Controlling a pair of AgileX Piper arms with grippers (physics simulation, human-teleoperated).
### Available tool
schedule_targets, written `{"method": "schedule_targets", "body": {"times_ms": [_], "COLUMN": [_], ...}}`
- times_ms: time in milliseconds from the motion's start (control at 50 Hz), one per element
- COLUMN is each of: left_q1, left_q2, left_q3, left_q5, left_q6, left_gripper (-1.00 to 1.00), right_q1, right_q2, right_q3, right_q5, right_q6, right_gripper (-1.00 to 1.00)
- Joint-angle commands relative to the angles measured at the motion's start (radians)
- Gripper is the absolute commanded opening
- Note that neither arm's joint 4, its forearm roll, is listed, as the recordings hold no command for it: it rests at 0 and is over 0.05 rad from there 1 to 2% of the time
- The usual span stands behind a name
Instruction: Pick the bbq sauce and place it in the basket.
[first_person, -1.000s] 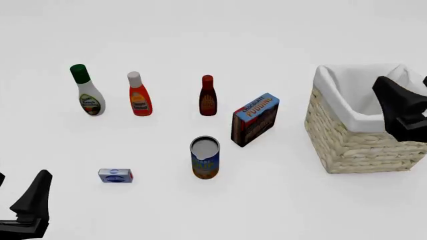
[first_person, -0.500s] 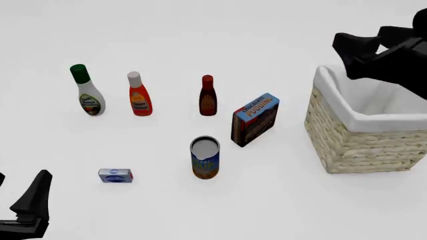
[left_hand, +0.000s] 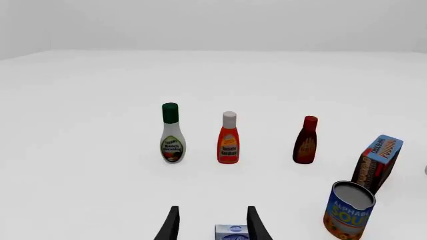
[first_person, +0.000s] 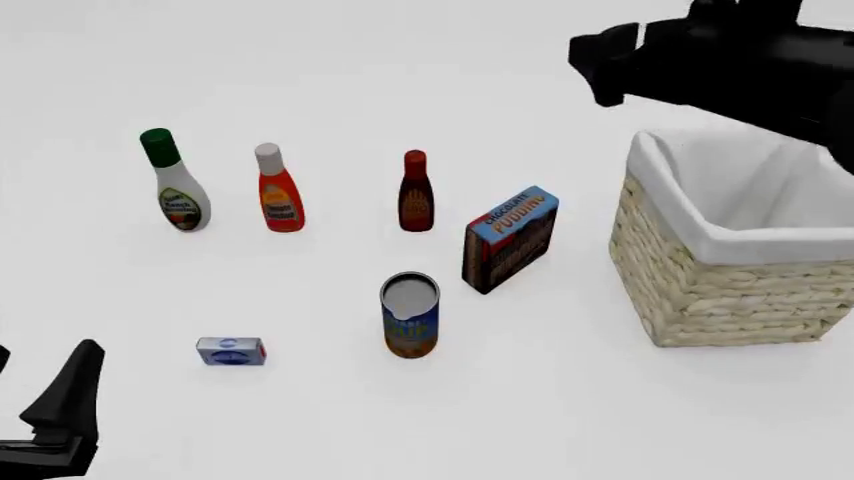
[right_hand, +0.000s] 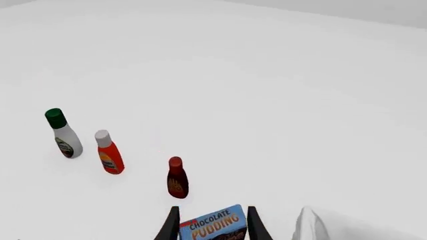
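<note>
Rightmost, the basket (first_person: 727, 255) sat empty on the tabletop. Right gripper (first_person: 597, 62), open and empty, hovered far-right, farther than the idle, open left gripper (first_person: 60, 420). Bbq sauce (first_person: 415, 192) stood upright, left of and nearer than that right gripper.

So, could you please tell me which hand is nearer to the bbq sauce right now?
Right. The right hand is raised beyond and to the right of the bbq sauce; the left hand sits low at the near-left corner, farther away.
</note>
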Motion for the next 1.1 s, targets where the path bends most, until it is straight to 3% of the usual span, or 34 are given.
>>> {"method": "schedule_targets", "body": {"times_ms": [20,720,1100], "left_q1": [0.000,0.000,0.000], "left_q2": [0.000,0.000,0.000], "left_q3": [0.000,0.000,0.000], "left_q5": [0.000,0.000,0.000], "left_q6": [0.000,0.000,0.000], "left_gripper": [1.00,1.00,1.00], "right_q1": [0.068,0.123,0.134], "right_q2": [0.164,0.623,0.829], "right_q3": [-0.179,-0.652,-0.859], "right_q5": [0.081,0.308,0.376], "right_q6": [0.004,-0.049,-0.068], "right_gripper": [1.00,1.00,1.00]}}
